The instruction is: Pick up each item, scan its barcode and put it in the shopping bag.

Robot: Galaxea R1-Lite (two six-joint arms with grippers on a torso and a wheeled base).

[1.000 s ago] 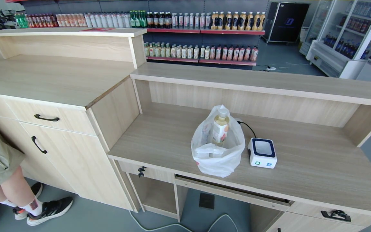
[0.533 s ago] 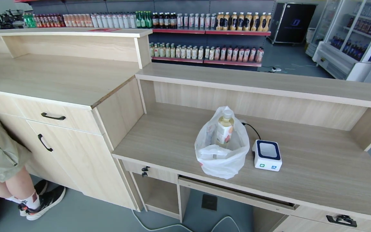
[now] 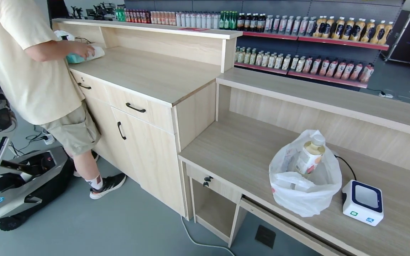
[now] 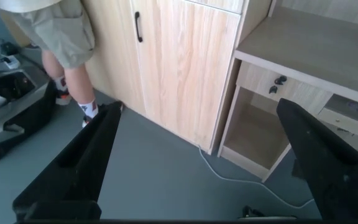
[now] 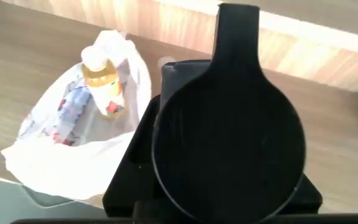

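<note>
Head view: bottle (image 3: 309,158) stands in shopping bag (image 3: 306,202) (scanner (image 3: 363,203) just beside).

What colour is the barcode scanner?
The scanner is white with a dark blue frame around its top window; clearest in the head view.

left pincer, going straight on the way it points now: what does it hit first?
The left pincer, open, has nothing near ahead. It would probably meet the lower front of the cabinet, or the grey floor at its foot. Depth is unclear.
</note>
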